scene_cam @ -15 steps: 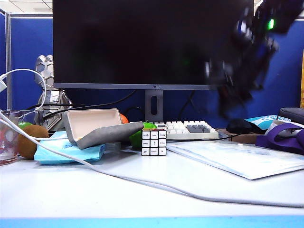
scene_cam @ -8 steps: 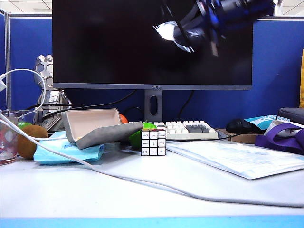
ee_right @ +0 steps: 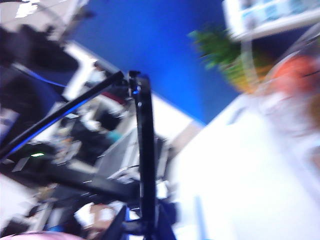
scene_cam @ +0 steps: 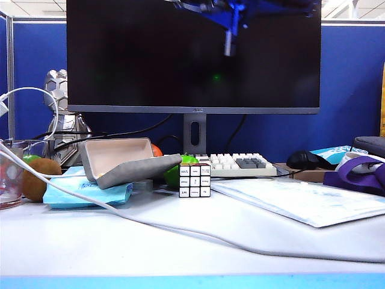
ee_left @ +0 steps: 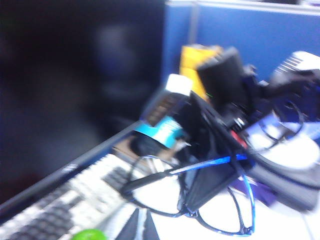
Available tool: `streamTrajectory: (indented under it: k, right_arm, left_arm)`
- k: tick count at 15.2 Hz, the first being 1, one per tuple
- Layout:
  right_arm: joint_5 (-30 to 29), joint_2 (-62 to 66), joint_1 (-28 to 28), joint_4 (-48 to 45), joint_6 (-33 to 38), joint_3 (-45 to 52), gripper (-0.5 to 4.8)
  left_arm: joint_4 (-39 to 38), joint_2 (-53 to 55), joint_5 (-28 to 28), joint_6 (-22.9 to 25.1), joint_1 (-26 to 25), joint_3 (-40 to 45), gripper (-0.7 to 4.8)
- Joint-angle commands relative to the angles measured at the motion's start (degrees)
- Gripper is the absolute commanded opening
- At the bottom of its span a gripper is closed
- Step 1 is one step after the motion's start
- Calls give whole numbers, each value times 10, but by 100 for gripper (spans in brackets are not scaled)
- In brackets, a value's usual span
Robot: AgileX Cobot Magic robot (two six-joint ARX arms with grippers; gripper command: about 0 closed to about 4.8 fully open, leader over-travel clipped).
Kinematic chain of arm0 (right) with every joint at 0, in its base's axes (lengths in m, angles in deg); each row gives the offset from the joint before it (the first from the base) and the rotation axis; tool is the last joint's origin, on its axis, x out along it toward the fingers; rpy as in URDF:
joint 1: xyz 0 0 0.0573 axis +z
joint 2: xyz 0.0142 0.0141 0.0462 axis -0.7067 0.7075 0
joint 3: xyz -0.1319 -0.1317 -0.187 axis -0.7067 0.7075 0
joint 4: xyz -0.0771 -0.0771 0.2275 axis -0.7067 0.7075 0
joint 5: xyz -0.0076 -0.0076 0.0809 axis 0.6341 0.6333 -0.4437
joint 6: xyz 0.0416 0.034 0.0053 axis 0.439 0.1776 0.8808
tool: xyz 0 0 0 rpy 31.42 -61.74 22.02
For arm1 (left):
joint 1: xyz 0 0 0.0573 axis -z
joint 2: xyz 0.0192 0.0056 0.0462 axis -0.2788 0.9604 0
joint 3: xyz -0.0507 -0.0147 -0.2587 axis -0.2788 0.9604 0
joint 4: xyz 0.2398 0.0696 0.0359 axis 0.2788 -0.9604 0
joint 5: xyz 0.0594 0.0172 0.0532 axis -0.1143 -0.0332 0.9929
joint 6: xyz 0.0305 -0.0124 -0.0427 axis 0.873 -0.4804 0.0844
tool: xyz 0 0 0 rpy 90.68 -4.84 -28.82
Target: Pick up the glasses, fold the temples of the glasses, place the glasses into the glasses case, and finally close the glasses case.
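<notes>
Blue partition wall [scene_cam: 349, 90]; white desk [scene_cam: 180, 241].

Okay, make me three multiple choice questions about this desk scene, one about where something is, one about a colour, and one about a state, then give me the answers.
1. Where does the glasses case rest?
A. On the light blue tissue packet
B. On the keyboard
C. On the monitor stand

2. What colour is the case's outside?
A. Red
B. Grey
C. Yellow

3. What state is the case in?
A. Closed
B. Open, with no glasses seen inside
C. Open, with glasses inside

Answers:
1 A, its grey shell lies on the packet.
2 B, the shell is grey felt with a beige lining.
3 B, the lid stands up, and the glasses are up in the air with the right gripper holding one temple.
</notes>
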Motion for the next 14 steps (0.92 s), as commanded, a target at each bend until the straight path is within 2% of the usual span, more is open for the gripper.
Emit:
streamTrajectory:
  k: [1, 2, 5, 6, 9, 12, 14]
  right_arm:
    - [-16, -5, 14, -34, 65, -2, -5]
    - [-15, -5, 15, -35, 85, -2, -5]
    - [-16, -5, 15, -40, 89, -2, -5]
    - [-16, -5, 15, -41, 90, -2, -5]
    - [-19, -5, 15, -42, 90, -2, -5]
    - [-20, -5, 16, -42, 90, -2, -5]
    - [-19, -5, 16, -42, 90, -2, -5]
  left_arm:
    - [45, 4, -12, 4, 0, -3, -6]
    - [70, 8, -11, 2, 6, -3, -6]
    - [84, 33, -11, 0, 21, -3, -6]
    - [95, 47, 3, 0, 49, -3, -6]
    - [103, 66, 7, 2, 84, -3, -6]
    - [103, 81, 32, 4, 91, -3, -6]
    - [130, 80, 31, 2, 91, -4, -6]
